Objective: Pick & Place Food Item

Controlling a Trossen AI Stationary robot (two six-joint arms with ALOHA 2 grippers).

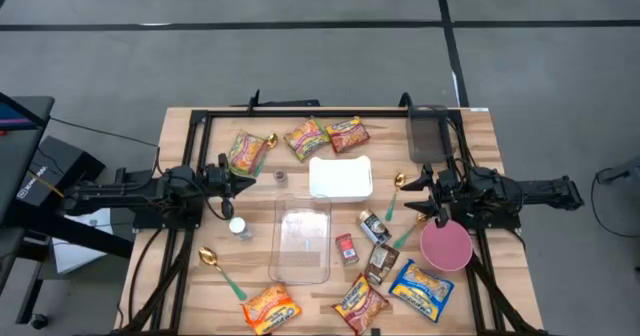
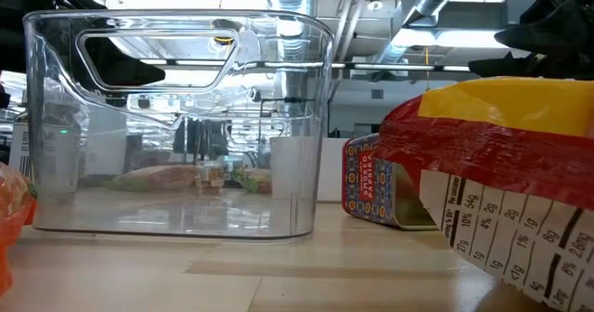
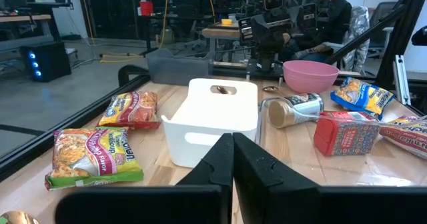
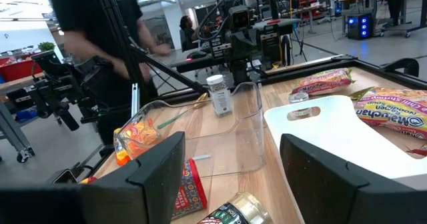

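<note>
Ramen packets lie along the table's far side (image 1: 306, 138) and near edge (image 1: 270, 307). A red box (image 1: 346, 248), a tipped can (image 1: 374, 226) and a brown packet (image 1: 381, 263) lie right of the clear container (image 1: 302, 238). Behind the container stands a white bin (image 1: 341, 177). My left gripper (image 1: 240, 181) hovers left of the bin, shut and holding nothing, its fingertips together (image 3: 233, 144). My right gripper (image 1: 425, 191) hovers right of the bin, open with nothing between its fingers (image 4: 233, 151). In the low view the container (image 2: 176, 126) and the red box (image 2: 376, 191) rest on the tabletop.
A pink bowl (image 1: 445, 244) sits near the right arm. A white shaker (image 1: 238, 227), a small jar (image 1: 280, 177) and gold spoons (image 1: 220, 271) are scattered left of the container. A dark tray (image 1: 428, 131) stands at the far right. People are in the room beyond (image 4: 100, 37).
</note>
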